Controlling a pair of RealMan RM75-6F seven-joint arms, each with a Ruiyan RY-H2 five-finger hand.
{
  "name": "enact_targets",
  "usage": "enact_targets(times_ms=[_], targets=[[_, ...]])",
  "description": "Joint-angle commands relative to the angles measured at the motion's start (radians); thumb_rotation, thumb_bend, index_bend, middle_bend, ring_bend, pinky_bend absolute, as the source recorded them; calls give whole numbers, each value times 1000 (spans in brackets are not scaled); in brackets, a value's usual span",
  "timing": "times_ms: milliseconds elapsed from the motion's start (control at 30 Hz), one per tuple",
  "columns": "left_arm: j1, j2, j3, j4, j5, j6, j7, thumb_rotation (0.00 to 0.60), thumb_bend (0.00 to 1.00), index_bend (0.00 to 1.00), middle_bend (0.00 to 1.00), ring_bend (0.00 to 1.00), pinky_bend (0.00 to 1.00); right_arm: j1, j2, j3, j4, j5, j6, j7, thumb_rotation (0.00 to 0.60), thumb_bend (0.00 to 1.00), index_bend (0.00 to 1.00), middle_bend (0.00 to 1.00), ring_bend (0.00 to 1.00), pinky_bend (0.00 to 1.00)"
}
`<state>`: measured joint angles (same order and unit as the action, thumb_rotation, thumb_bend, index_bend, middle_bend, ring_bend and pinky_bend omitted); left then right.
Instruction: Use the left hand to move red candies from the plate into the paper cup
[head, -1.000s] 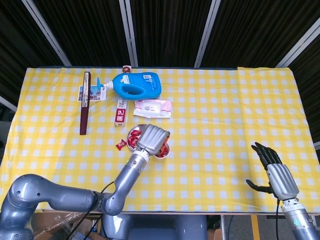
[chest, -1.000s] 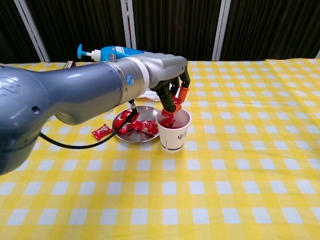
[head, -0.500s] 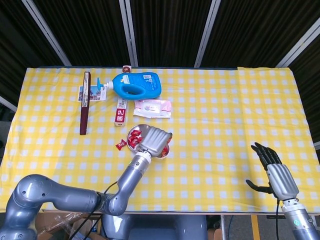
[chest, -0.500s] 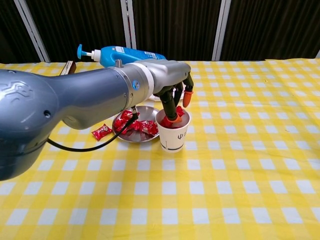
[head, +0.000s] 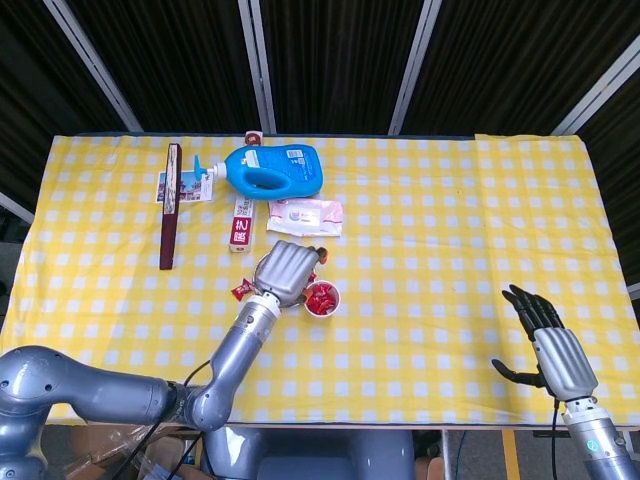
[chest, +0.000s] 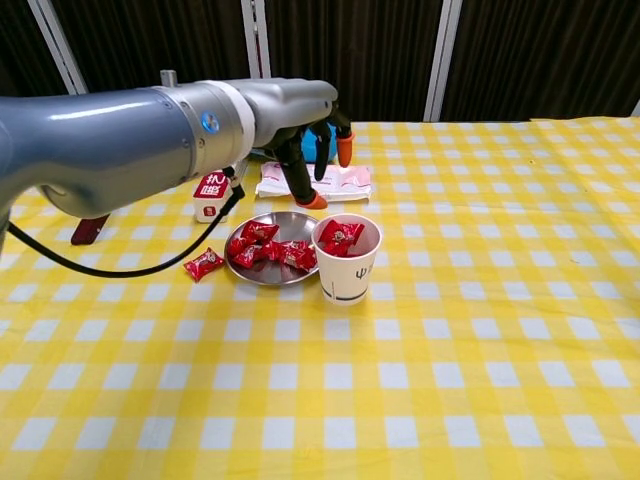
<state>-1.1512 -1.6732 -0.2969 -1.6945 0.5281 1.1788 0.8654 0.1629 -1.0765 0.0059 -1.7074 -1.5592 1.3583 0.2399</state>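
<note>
From where I stand, the left hand (chest: 305, 150) hangs over the far side of the plate (chest: 290, 221), its fingers loosely spread and pointing down with nothing between them, the orange fingertips (chest: 343, 157) clear of everything below. The paper cup (chest: 346, 262) stands just beside the plate on its right, touching or nearly touching its rim, and already shows red candies (chest: 339, 236) heaped close to its lip. More wrapped candies (chest: 262, 250) lie in a cluster on the near half of the plate, and one stray candy (chest: 203, 264) sits on the yellow checked cloth (chest: 450, 350) just to the plate's left. The step in hand looks like drawing up and away from the cup after letting go of a candy in it. To take the next piece well, I would pick a candy at the edge of the cluster, one that lies apart from its neighbours, and close thumb and a finger on the body of the wrapper, not on a twisted end that could slip. The descent should be straight down so the fingers do not shove the shallow plate into the cup. Since the cup is nearly full, the release should come low over its centre, or the piece may bounce off the heap. The right hand (head: 545, 335) rests well away at the table's near edge, fingers apart and empty.
</note>
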Motion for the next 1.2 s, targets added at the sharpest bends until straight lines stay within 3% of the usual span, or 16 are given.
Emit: enact_targets(times_ms=[33, 100, 233, 400, 800, 1200], targets=[[34, 26, 15, -32, 9, 41, -18, 600, 267, 293, 403, 882, 929, 0, -1, 0, 0, 0, 1, -1, 600, 277, 0, 0, 0, 0], [54, 39, 31, -50, 17, 78, -14, 600, 255, 287, 493, 888, 929, -1, -1, 0, 0, 0, 1, -2, 600, 277, 0, 0, 0, 0], [92, 43, 72, -65, 15, 168, 21, 600, 247, 334, 838, 954, 954, 0, -1, 0, -1, -1, 0, -4, 600, 277, 0, 0, 0, 0], [121, 25, 86, -42, -50, 204, 54, 600, 246, 399, 978, 1000, 995, 1, -2, -1, -2, -3, -1, -9, 600, 277, 0, 0, 0, 0], [138, -58, 56, 69, -200, 208, 131, 600, 246, 339, 1000, 1000, 1000, 1, -2, -1, -2, -4, 1, -3, 600, 277, 0, 0, 0, 0], [155, -123, 36, 169, -242, 185, 148, 600, 321, 353, 1000, 1000, 1000, 1, 0, -2, -2, -6, 1, 2, 600, 277, 0, 0, 0, 0]])
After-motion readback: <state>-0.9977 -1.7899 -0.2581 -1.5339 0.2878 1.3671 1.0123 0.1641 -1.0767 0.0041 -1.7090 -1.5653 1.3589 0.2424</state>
